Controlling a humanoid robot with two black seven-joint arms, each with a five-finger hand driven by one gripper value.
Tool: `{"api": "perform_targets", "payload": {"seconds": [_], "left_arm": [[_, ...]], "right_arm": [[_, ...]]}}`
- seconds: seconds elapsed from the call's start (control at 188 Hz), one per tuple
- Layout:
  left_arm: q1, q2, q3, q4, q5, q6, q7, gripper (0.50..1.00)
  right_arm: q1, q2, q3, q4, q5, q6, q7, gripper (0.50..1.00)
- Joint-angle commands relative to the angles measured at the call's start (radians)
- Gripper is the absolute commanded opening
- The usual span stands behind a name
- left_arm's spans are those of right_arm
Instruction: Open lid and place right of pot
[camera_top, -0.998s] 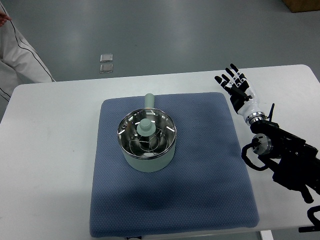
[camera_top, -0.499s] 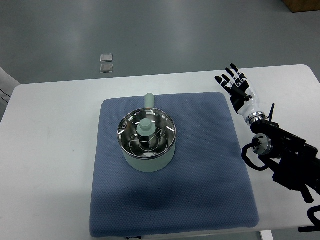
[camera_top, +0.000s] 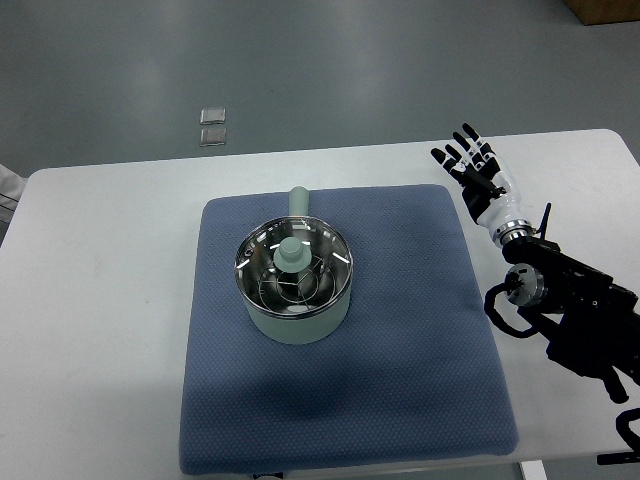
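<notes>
A pale green pot (camera_top: 295, 318) stands on a blue mat (camera_top: 400, 350), its stubby handle (camera_top: 298, 201) pointing away from me. A glass lid (camera_top: 318, 262) with a pale green knob (camera_top: 293, 251) sits on the pot. My right hand (camera_top: 475, 170) hovers over the white table just past the mat's far right corner, well to the right of the pot. Its fingers are spread and hold nothing. The black right arm (camera_top: 570, 315) enters from the right edge. No left arm shows.
The white table (camera_top: 100, 300) reaches all around the mat. At the far left edge a bit of a person's white clothing (camera_top: 6, 186) shows. Two small square plates (camera_top: 213, 125) lie on the grey floor beyond the table.
The person in white at the far left has moved almost out of the picture. My right hand has shifted very slightly to the right. Pot and lid are unmoved.
</notes>
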Motion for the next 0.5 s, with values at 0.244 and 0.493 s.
{"api": "perform_targets", "payload": {"seconds": [0.244, 0.493], "left_arm": [[0.000, 0.000, 0.001, 0.000, 0.000, -0.001, 0.000, 1.000], [0.000, 0.000, 0.001, 0.000, 0.000, -0.001, 0.000, 1.000]], "right_arm": [[0.051, -0.026, -0.005, 0.028, -0.086, 0.011, -0.003, 0.930], [0.181, -0.137, -0.005, 0.114, -0.546, 0.029, 0.002, 0.930]]}}
